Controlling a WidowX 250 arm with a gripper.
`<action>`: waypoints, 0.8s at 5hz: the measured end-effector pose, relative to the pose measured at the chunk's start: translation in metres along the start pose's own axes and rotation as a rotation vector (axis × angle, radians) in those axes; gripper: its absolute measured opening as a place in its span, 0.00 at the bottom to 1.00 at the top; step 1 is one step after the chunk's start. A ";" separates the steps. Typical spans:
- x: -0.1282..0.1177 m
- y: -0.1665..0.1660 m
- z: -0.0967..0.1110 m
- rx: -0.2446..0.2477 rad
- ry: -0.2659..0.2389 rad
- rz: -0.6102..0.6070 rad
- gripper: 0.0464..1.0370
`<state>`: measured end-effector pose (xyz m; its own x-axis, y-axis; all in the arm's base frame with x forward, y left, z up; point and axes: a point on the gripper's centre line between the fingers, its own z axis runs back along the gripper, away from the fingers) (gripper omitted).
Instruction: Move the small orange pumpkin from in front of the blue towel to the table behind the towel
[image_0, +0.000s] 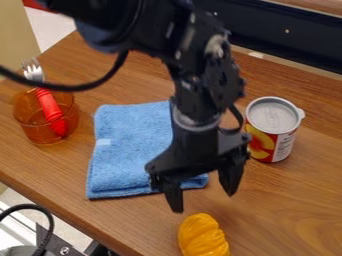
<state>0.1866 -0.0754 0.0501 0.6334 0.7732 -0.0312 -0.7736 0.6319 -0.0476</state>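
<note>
Tool (204, 194) is released, fingers apart, over the bench (287, 210), w/ yellow ridged toy food (202, 237) nr it at 6 o'clock, folded blue cloth (127, 150) at 10, orange see-thru cup (33, 120) w/ red-hdl fork (47, 102), tines up, farther out at 10, & red-lbl can (270, 131) at 1.

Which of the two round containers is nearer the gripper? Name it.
The red-and-yellow can, close beside the gripper; the see-through orange cup, holding the red-handled fork, stands farther off, beyond the blue towel.

Camera above work surface, looking down at slant.
</note>
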 end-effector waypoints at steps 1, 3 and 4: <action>-0.009 0.001 -0.007 0.032 0.007 0.038 0.96; -0.018 0.004 -0.028 0.046 -0.049 0.082 0.96; -0.016 0.004 -0.036 0.060 -0.062 0.075 0.96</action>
<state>0.1743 -0.0869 0.0145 0.5726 0.8193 0.0299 -0.8198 0.5725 0.0124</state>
